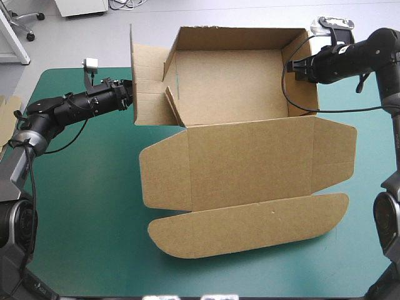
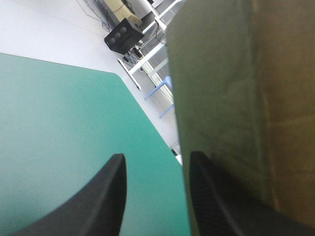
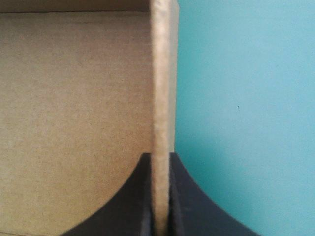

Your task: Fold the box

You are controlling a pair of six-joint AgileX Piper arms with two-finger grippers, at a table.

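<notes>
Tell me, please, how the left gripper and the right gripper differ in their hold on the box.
The left gripper has its fingers apart, with only teal-green cover between them; the right gripper is shut on the box, pinching a wall edge. The left gripper has board beside one finger; the right gripper has it between both. Both are at the box's raised sides.

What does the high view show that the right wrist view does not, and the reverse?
Only the high view: the whole box, walls raised, its lid flat toward the near edge, the left flap standing outward with the left gripper at it, and spare board at the left edge of the teal-green cover. Only the right wrist view: the right gripper has its jaws shut on the right wall, its edge pinched between them. Both: that wall, the box's inside on one side, the cover on the other.
</notes>
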